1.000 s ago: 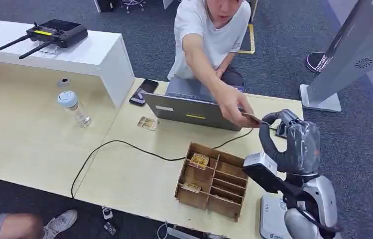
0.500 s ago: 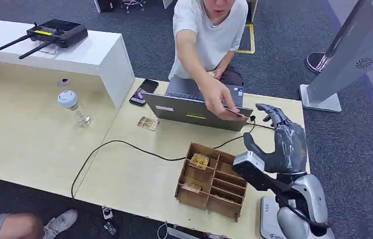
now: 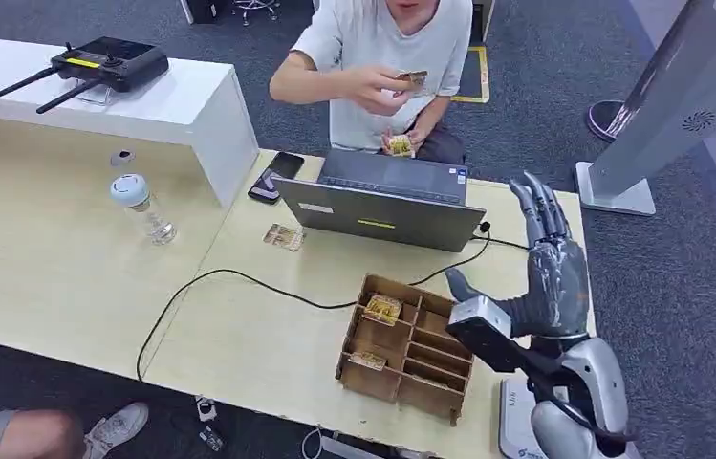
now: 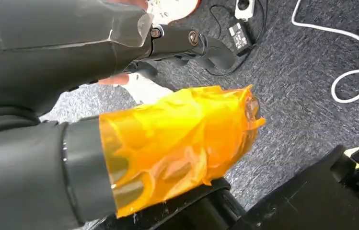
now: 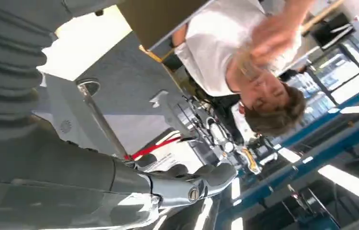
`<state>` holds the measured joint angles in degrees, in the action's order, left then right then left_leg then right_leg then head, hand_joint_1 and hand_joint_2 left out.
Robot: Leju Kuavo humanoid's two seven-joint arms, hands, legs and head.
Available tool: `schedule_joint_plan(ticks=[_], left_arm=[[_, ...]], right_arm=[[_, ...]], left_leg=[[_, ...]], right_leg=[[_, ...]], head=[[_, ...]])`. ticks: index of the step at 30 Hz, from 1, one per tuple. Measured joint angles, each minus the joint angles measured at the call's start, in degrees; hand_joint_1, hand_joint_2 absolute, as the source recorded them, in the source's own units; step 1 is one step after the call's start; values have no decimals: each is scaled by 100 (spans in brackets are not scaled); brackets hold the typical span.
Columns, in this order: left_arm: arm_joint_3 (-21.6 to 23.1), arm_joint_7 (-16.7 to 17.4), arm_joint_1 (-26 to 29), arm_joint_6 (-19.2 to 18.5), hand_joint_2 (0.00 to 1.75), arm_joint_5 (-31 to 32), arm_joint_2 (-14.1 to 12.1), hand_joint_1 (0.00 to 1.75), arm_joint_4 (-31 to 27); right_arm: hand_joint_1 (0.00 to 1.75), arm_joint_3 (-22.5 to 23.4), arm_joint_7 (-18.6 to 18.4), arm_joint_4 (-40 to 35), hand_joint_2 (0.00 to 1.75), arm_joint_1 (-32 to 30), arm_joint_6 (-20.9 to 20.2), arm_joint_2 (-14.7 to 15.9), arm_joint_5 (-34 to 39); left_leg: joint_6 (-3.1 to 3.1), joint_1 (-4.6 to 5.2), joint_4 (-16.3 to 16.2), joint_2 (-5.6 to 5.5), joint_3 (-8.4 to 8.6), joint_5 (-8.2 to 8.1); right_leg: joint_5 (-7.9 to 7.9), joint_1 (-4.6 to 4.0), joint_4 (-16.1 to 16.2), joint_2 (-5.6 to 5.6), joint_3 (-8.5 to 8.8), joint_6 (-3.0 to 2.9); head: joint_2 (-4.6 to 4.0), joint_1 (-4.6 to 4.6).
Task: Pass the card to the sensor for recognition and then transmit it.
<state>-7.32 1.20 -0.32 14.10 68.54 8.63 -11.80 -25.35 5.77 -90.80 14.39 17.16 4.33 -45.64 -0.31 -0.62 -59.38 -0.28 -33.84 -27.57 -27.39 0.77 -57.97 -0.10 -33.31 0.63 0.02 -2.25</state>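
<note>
Standing raised over the table's (image 3: pixel 239 325) far right corner in the head view, the right hand (image 3: pixel 550 277) is empty, fingers straight and apart; the card (image 3: pixel 413 78) sits in the person's hand (image 3: pixel 378 88), behind the laptop (image 3: pixel 382 206). Left wrist view: the left hand (image 4: pixel 120 143) hangs above carpet, finger state indeterminable. Right wrist view: the right hand's fingers (image 5: pixel 187 184) hold nothing.
</note>
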Motion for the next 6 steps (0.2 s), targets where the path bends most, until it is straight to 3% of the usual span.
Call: schedule_joint_plan(ticks=[6], left_arm=[[-20,0,3,28,0,-68,0,0,0]], right_arm=[[0,-2,246,-373,0,-271,76,0,262]], left_leg=[[0,0,0,1,0,-1]], right_leg=[[0,0,0,1,-1,0]], head=[[0,0]])
